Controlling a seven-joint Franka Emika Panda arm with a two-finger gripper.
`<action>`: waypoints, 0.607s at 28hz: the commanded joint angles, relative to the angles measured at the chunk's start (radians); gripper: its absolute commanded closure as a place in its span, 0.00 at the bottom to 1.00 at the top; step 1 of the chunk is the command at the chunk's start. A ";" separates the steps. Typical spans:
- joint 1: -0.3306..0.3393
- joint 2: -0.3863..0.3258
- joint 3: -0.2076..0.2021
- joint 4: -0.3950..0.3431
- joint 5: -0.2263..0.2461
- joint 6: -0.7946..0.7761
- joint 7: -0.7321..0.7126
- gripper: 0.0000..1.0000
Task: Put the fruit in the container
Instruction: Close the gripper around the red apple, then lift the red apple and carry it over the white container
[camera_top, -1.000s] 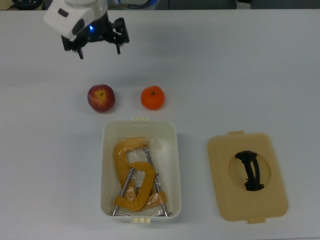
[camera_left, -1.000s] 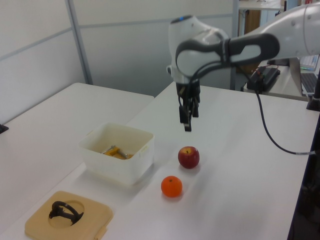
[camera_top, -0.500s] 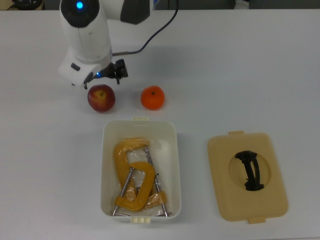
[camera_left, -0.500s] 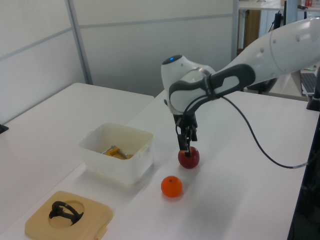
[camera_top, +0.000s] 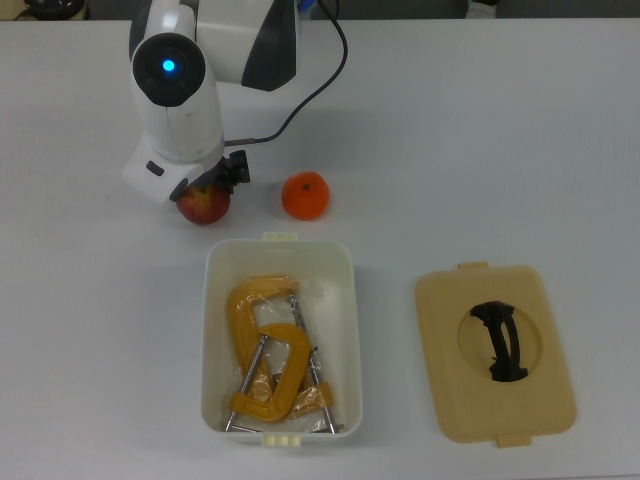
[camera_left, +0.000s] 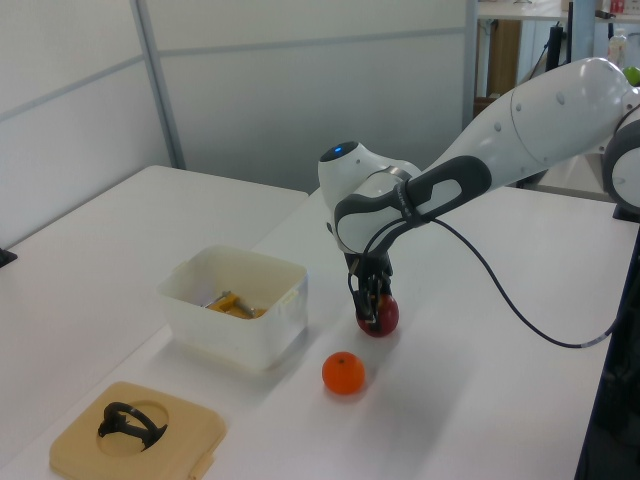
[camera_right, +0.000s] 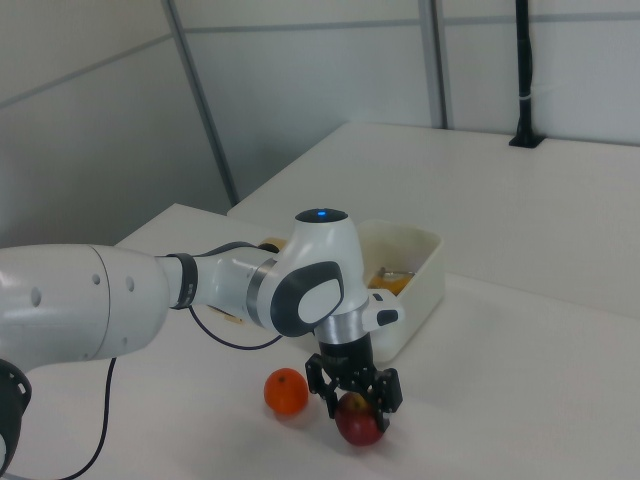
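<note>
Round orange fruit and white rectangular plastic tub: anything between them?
Nothing: the top view shows bare table between the orange fruit and the tub.

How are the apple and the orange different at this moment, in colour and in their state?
The apple is dark red, while the orange is bright orange. The gripper is down around the apple, a finger on each side; nothing touches the orange. In the top view the arm hides part of the apple, but the orange is in full sight. Both are round and rest on the table, outside the container.
</note>
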 joint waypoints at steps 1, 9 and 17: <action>-0.004 -0.028 -0.003 -0.002 -0.018 0.000 0.012 0.63; -0.001 -0.099 0.003 0.058 -0.036 -0.072 0.021 0.63; 0.004 -0.108 0.008 0.172 -0.041 -0.080 0.075 0.63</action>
